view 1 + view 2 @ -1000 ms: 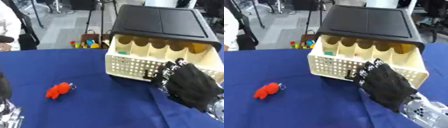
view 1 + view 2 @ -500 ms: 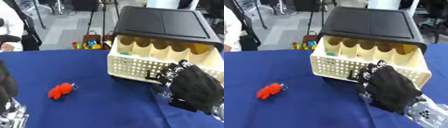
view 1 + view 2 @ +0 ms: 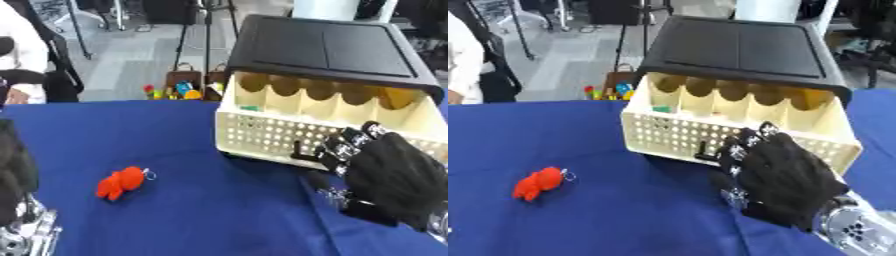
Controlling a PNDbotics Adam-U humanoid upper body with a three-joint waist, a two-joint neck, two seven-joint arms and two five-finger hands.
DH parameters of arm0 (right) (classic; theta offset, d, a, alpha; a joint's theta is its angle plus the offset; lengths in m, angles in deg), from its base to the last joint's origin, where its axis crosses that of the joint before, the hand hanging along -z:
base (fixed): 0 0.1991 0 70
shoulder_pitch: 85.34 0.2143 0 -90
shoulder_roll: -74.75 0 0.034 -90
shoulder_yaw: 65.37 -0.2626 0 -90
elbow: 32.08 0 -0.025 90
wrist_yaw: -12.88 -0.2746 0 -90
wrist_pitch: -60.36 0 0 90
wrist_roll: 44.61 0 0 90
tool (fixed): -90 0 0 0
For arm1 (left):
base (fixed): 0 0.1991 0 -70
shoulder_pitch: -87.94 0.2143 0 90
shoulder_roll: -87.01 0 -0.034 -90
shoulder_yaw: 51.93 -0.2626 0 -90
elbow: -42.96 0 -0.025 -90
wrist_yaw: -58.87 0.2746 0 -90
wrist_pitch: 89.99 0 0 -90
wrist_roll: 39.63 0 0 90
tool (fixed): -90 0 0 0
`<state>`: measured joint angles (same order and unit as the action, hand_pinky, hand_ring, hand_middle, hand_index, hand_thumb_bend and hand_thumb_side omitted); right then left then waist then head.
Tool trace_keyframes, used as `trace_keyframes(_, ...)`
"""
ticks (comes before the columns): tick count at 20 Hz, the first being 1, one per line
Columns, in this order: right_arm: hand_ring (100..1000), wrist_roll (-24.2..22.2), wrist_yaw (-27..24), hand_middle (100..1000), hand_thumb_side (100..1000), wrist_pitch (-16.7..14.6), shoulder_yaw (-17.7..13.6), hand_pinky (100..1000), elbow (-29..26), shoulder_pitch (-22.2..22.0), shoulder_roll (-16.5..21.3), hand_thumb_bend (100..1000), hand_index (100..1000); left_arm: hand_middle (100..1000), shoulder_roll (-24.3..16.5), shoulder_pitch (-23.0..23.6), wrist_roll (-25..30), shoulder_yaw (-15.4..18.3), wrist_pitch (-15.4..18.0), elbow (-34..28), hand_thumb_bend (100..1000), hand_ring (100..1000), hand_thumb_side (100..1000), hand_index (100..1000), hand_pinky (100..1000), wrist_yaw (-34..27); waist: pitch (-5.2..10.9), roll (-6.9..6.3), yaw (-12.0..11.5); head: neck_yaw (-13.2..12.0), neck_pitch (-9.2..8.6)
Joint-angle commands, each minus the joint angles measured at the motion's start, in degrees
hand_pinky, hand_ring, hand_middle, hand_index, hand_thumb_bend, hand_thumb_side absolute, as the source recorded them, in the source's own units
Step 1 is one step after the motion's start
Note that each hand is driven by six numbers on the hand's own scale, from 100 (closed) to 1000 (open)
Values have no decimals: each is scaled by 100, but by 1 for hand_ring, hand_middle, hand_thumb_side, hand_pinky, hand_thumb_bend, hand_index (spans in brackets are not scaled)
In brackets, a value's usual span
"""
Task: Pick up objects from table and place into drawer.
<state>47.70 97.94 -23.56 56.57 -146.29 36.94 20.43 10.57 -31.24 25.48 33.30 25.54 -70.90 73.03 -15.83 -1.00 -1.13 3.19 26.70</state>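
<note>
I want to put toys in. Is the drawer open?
Open: the cream drawer sticks out under the black top, compartments showing.

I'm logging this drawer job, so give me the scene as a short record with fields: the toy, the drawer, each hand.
toy: red toy on the blue table, left of the drawer, untouched
drawer: cream perforated drawer, pulled open under a black top, a small green thing inside
right hand: right hand at the drawer's front, fingers curled by its dark handle
left hand: left hand at the lower left edge, mostly cut off
</note>
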Motion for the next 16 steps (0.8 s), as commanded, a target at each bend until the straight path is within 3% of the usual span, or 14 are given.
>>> trace_keyframes(1,310,104,-4,335,735,78,-99,100,-37,103,136,246,642,697,-11,-31,24,21,-2,-73,519,728,811,864,534,-7,139,14,11,-26,33)
trace_keyframes(16,298,725,-308,325,721,262,-193,100,-37,258,183,278,640,697,-13,-12,52,24,-3,-73,521,729,809,864,536,-11,199,33,73,-109,121)
